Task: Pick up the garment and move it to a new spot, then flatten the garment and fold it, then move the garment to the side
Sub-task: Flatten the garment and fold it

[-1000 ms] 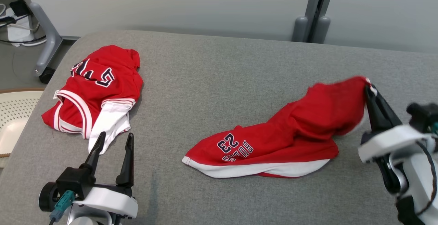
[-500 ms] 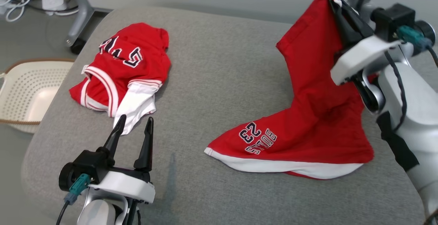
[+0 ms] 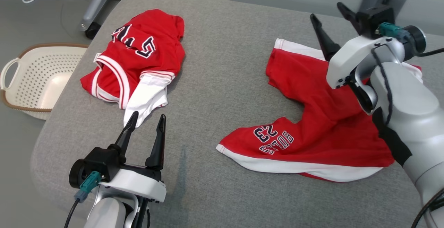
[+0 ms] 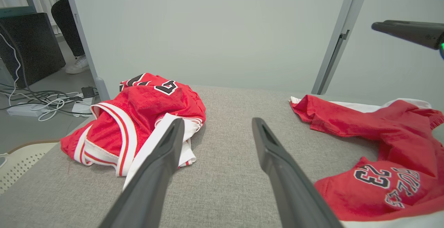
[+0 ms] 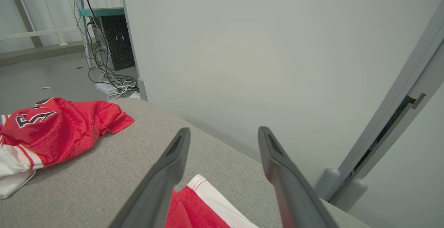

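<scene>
Find shorts (image 3: 322, 117) lying rumpled on pad (image 3: 225, 47), well right of jersey (image 3: 138, 58). Note right gripper (image 3: 326, 10) spread wide and empty above their far white hem, on the side nearer jersey. Note left gripper (image 3: 148, 115) likewise wide and empty, just in front of jersey's white edge. Probably flattening now: pinch opposite hems, pull apart low and evenly, keep clear of jersey.

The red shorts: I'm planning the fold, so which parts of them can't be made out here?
- Head view: the shorts run under the right arm, which hides their right side.
- Left wrist view: the right and bottom edges cut them off.
- Right wrist view: the bottom edge and one of the fingers cut off all but a corner.
</scene>
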